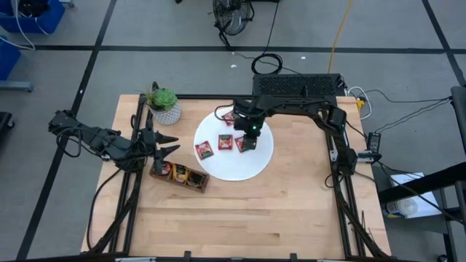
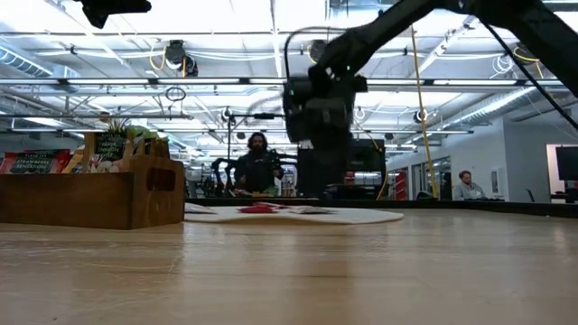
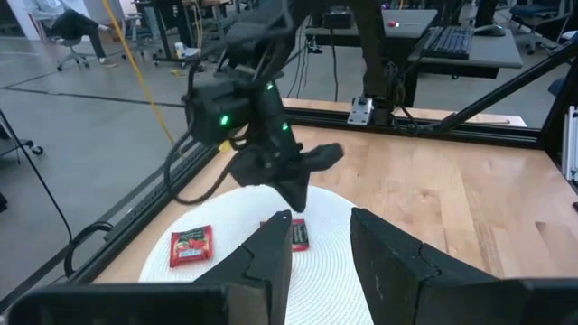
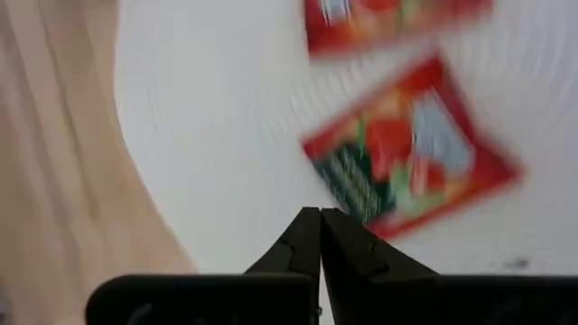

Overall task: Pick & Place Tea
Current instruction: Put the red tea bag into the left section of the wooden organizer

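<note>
Your right gripper (image 1: 248,143) is clenched empty, over red tea sachets (image 1: 225,142) on the white disc (image 1: 255,164). Left gripper (image 1: 166,144) w/ fingers apart, empty, by the tray (image 1: 158,172).

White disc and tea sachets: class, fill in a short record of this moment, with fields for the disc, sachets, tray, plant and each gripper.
disc: white disc, mid-table
sachets on disc: red sachets, at least four visible in the high view
tray: wooden tray by the disc's left edge, holding sachets
plant: potted plant, beyond the tray
right gripper: right gripper, shut, empty, above a red sachet on the disc
left gripper: left gripper, partly open, empty, near the tray
</note>
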### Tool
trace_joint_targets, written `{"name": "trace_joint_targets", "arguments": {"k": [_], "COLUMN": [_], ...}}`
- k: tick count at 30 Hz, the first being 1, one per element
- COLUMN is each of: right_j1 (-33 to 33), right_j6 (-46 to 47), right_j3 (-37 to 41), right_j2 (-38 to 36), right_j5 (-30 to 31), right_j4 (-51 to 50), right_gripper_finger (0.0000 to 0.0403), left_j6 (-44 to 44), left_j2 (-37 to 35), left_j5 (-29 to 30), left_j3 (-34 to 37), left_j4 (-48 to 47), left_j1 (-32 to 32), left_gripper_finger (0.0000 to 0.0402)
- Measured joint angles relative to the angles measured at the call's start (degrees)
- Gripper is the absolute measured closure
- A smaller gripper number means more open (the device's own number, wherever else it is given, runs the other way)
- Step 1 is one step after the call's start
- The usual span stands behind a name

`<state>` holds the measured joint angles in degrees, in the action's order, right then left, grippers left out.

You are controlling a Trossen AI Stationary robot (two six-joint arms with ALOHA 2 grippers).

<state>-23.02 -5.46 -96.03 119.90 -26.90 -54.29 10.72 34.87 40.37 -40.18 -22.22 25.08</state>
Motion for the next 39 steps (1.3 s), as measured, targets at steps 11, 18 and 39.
{"name": "trace_joint_targets", "arguments": {"k": [11, 18, 39], "right_j1": [3.24, 3.14, 2.77], "right_j6": [-11.56, -15.28, -16.26], "right_j3": [-0.04, -0.05, -0.02], "right_j2": [0.65, 3.75, 3.37], "right_j5": [14.69, 16.51, 16.51], "right_j4": [11.28, 13.05, 5.56], "right_gripper_finger": [0.0283, 0.018, 0.0258], "left_j6": [0.0, 0.0, 0.0], "left_j2": [0.0, 0.0, 0.0], "left_j5": [-0.01, -0.01, -0.01], "left_j3": [0.0, -0.01, -0.02], "left_j4": [-0.02, -0.02, 0.0], "left_j1": [0.02, 0.01, 0.02], "left_gripper_finger": [0.0282, 0.0282, 0.0282]}}
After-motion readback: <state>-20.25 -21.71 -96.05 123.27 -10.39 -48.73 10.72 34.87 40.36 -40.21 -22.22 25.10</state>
